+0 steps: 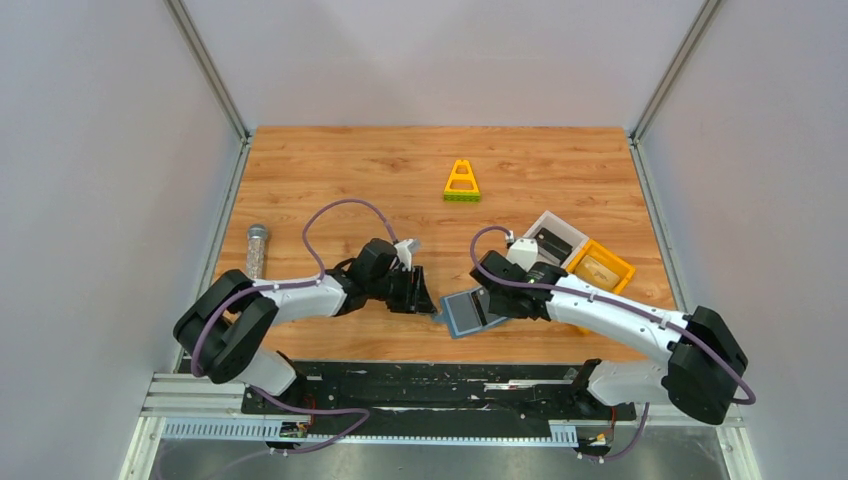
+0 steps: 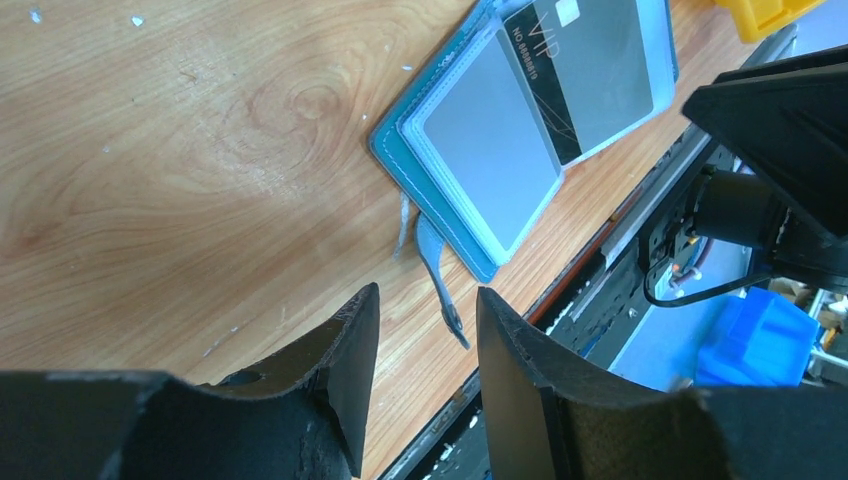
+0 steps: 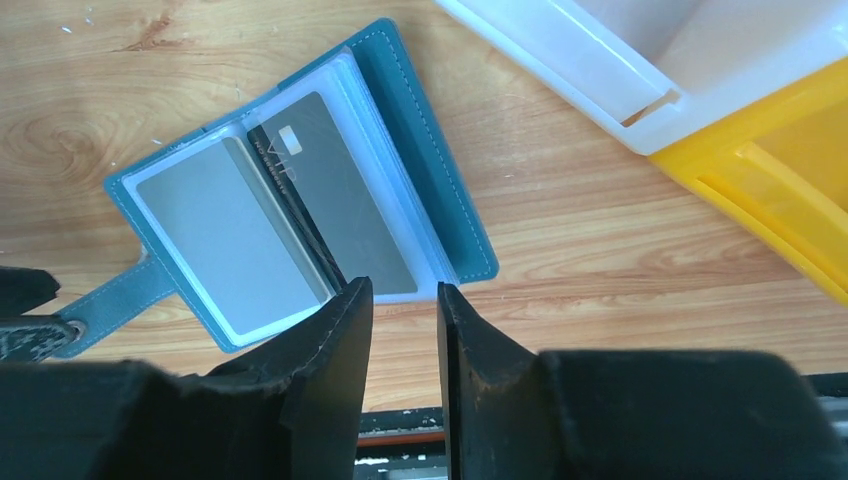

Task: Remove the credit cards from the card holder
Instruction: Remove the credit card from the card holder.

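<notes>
The card holder is a slate-blue wallet lying open on the table near the front edge, between my two grippers. In the right wrist view the wallet shows clear sleeves with a dark grey card marked VIP sticking partly out of one. The left wrist view shows the same wallet, the card and the strap tab. My left gripper is open around the tab's tip without clamping it. My right gripper is open with a narrow gap, empty, at the wallet's near edge.
A white bin and a yellow bin stand just right of the wallet, close to the right arm. A yellow triangular toy lies further back. A microphone lies at the left edge. The metal rail runs along the front.
</notes>
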